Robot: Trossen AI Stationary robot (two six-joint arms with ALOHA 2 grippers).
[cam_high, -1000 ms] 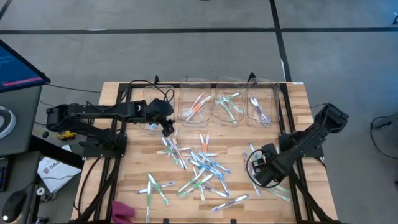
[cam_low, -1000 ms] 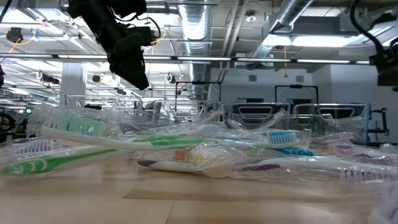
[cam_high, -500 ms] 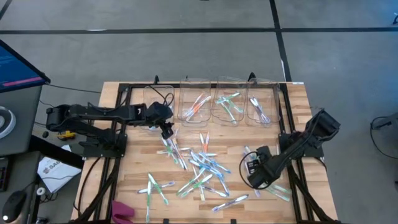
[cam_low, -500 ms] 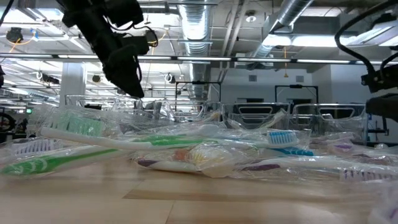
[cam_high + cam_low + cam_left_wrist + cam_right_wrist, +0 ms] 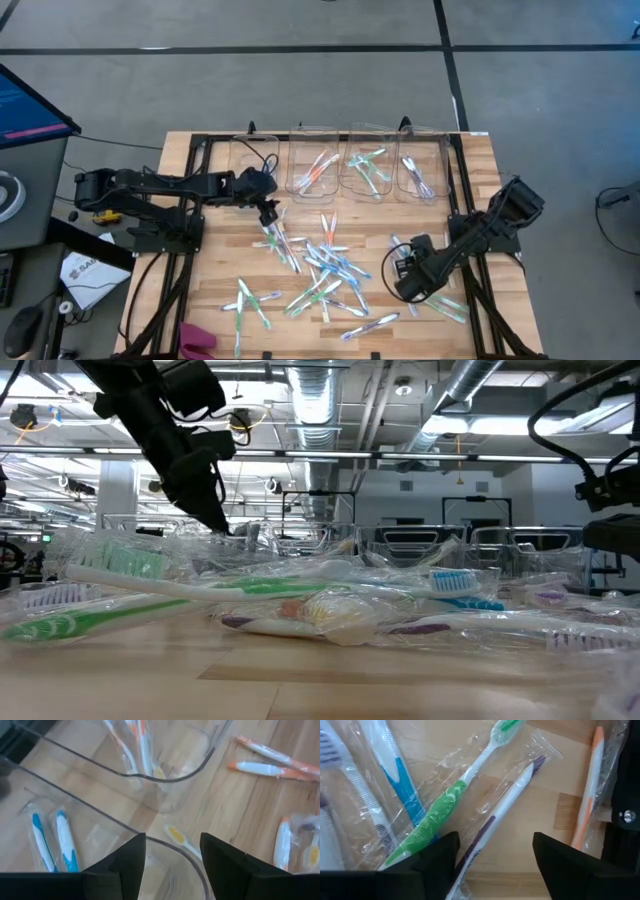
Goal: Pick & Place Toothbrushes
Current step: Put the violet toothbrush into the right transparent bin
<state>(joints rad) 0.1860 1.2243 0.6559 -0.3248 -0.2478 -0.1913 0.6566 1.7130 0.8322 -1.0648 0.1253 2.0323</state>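
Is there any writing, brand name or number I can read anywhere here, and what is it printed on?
No text can be read in any view.
White sheet on the floor left of the table: dark print, too small to read.
Blue screen at the left edge: a pink bar, no legible words.
Toothbrushes and their wrappers: no print visible.

Four bins (image 5: 340,165) stand in a row at the worktop's (image 5: 215,275) twelve o'clock edge. Toothbrushes (image 5: 320,270) lie scattered at its centre, toward six o'clock.
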